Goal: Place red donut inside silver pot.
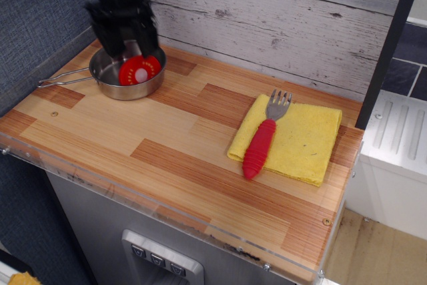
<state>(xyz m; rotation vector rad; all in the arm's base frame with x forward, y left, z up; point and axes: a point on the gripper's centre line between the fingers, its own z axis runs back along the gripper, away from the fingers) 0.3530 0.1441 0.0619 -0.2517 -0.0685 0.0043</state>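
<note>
red plastic shows inside the steel: the red donut [140, 69] lies in the silver pot [125, 77], just below the gripper [124, 37], leaning toward the pot's right-hand wall rather than flat in the middle. the gripper is blurred above it; its fingers look spread apart with nothing between them, so i judge it has let go, though the blur leaves the exact opening unclear.

the step in hand looks like the retreat. to do it well, lift straight up from the pot so neither finger catches the rim or nudges the disc out over the low wall. avoid swinging toward the wire handle [63, 79], which juts out to the gripper's lower left across the counter [167, 131]; a knock there could spin the shallow pan. the fork [263, 137] and yellow cloth [300, 139] sit well apart, far to the gripper's lower right, out of the way.
</note>
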